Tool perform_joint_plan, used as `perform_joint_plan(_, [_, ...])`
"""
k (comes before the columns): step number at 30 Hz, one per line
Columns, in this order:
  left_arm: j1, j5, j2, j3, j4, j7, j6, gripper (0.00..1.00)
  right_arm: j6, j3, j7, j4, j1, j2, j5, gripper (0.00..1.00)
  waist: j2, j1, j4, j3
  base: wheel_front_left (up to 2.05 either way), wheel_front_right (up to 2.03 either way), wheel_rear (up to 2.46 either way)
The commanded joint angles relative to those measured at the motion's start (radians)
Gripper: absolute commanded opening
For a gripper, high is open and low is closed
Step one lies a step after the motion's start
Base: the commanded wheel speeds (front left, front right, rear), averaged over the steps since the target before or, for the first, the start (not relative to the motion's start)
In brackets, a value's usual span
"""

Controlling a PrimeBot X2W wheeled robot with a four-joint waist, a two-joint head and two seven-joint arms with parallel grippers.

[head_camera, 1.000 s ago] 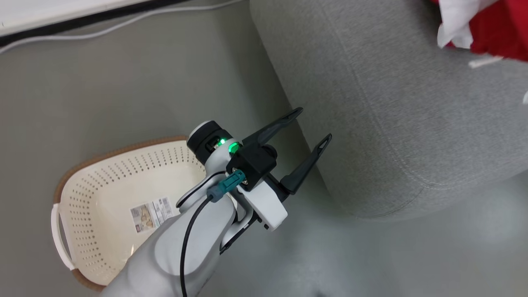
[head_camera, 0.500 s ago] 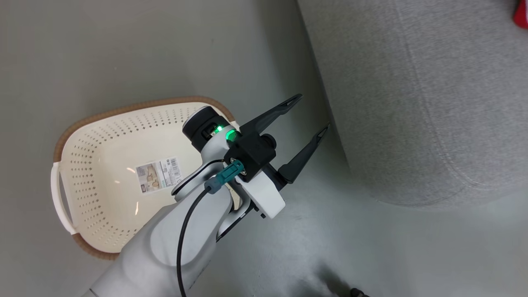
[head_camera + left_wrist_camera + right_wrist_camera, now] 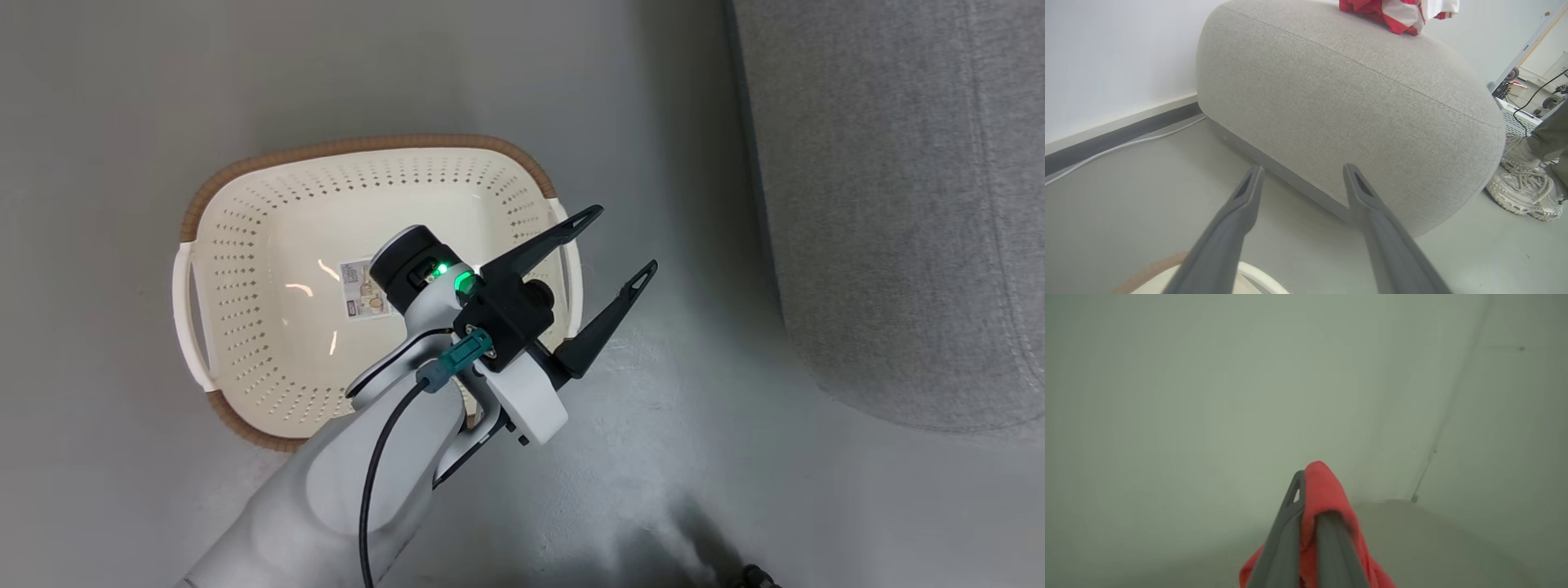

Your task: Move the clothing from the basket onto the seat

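Within right tool (image 3: 1309, 498), pinched clothing (image 3: 1326, 486)

Bare floor (image 3: 678, 163) separates basket (image 3: 367, 147) and seat (image 3: 898, 204); the left arm (image 3: 351, 490) overhangs the basket's near side.

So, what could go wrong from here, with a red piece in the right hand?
The right hand is shut on a red garment that drapes over one finger; it may cling when the hand opens.
The clothing lies on the rounded top of the seat and might slide off.
A person's shoe stands close to the seat, so a wide arm swing could come near it.
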Motion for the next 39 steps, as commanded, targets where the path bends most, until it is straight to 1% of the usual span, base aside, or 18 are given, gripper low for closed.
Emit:
perform_joint_plan(1, [0.014, 0.001, -0.006, 0.019, -0.018, -0.006, -0.007, 1.00, 0.001, 0.008, 0.014, 0.000, -0.016, -0.028, 0.014, 0.00, 0.0000, 0.0000, 0.024, 0.014, 0.00, 0.00, 0.00])
perform_joint_plan(5, [0.020, -0.010, -0.015, 0.022, -0.012, -0.006, -0.007, 1.00, 0.001, 0.062, 0.019, 0.119, -0.004, -0.041, 0.059, 0.00, 0.0000, 0.0000, 0.051, 0.009, 0.00, 0.00, 0.00])
perform_joint_plan(8, [0.022, -0.018, -0.021, 0.020, -0.009, -0.006, -0.007, 1.00, 0.001, 0.134, 0.000, 0.214, 0.034, -0.064, 0.089, 0.00, 0.0000, 0.0000, 0.065, -0.001, 0.00, 0.00, 0.00])
perform_joint_plan(9, [0.025, -0.020, -0.023, 0.022, -0.006, -0.006, -0.007, 1.00, 0.001, 0.159, -0.010, 0.229, 0.064, -0.052, 0.100, 0.16, 0.0000, 0.0000, 0.066, -0.009, 0.00, 0.00, 0.00])
perform_joint_plan(10, [0.028, -0.023, -0.024, 0.024, -0.003, -0.006, -0.007, 1.00, 0.001, 0.176, -0.017, 0.238, 0.090, -0.043, 0.113, 0.50, 0.0000, 0.0000, 0.067, -0.016, 0.00, 0.00, 0.00])
perform_joint_plan(11, [0.031, -0.026, -0.026, 0.026, 0.000, -0.006, -0.007, 1.00, 0.001, 0.194, -0.021, 0.247, 0.118, -0.033, 0.130, 1.00, 0.0000, 0.0000, 0.068, -0.023, 0.00, 0.00, 0.00])
perform_joint_plan(14, [0.036, -0.030, -0.029, 0.031, 0.005, -0.006, -0.007, 1.00, 0.001, 0.255, -0.026, 0.246, 0.207, -0.019, 0.177, 1.00, 0.0000, 0.0000, 0.071, -0.047, 0.00, 0.00, 0.00])
perform_joint_plan(19, [0.050, -0.038, -0.032, 0.037, 0.015, -0.006, -0.007, 1.00, 0.001, 0.338, -0.027, 0.156, 0.383, 0.014, 0.252, 1.00, 0.0000, 0.0000, 0.076, -0.100, 0.00, 0.00, 0.00])
perform_joint_plan(24, [0.082, -0.045, -0.035, 0.071, 0.018, -0.006, -0.007, 1.00, 0.001, 0.407, -0.027, 0.069, 0.532, 0.047, 0.312, 1.00, 0.0000, 0.0000, 0.087, -0.166, 0.00, 0.00, 0.00])
perform_joint_plan(29, [0.130, -0.047, -0.039, 0.126, 0.014, -0.006, -0.007, 1.00, 0.001, 0.457, -0.027, -0.022, 0.654, 0.076, 0.346, 1.00, 0.0000, 0.0000, 0.112, -0.238, 0.00, 0.00, 0.00])
perform_joint_plan(39, [0.225, -0.020, -0.041, 0.280, 0.013, -0.006, -0.006, 1.00, 0.001, 0.542, -0.027, -0.215, 0.788, 0.150, 0.399, 1.00, 0.0000, 0.0000, 0.172, -0.362, 0.00, 0.00, 0.00])
